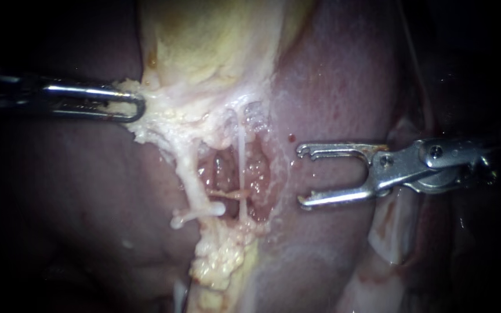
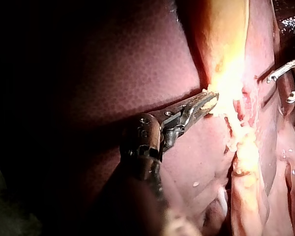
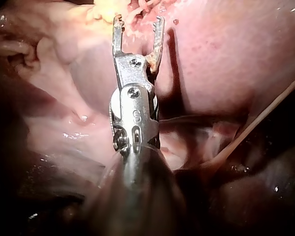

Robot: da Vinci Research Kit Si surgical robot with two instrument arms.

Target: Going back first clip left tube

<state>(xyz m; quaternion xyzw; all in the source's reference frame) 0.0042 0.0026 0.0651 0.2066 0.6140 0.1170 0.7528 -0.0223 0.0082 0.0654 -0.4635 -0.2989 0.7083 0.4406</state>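
Observation:
The left tube (image 1: 188, 177) is a thick pale strand running down from the yellowish gallbladder (image 1: 215, 40). Low on it, a white clip (image 1: 199, 214) lies across it. A thinner white tube (image 1: 242, 165) runs beside it over the red opened bed. My right instrument (image 1: 301, 177) stands to the right of the tubes, apart from them, with its forked jaws open and empty; it also shows in the right wrist view (image 3: 137, 22). My left instrument (image 1: 130, 108) is shut on the pale tissue at the gallbladder's lower edge (image 2: 210, 101) and holds it to the left.
Liver (image 1: 334, 87) lies under and behind my right instrument, and more liver (image 1: 76, 191) spreads below the left one. Lumpy yellow fat (image 1: 218, 264) hangs below the tubes. A small red spot (image 1: 291, 138) marks the liver just above the right jaws.

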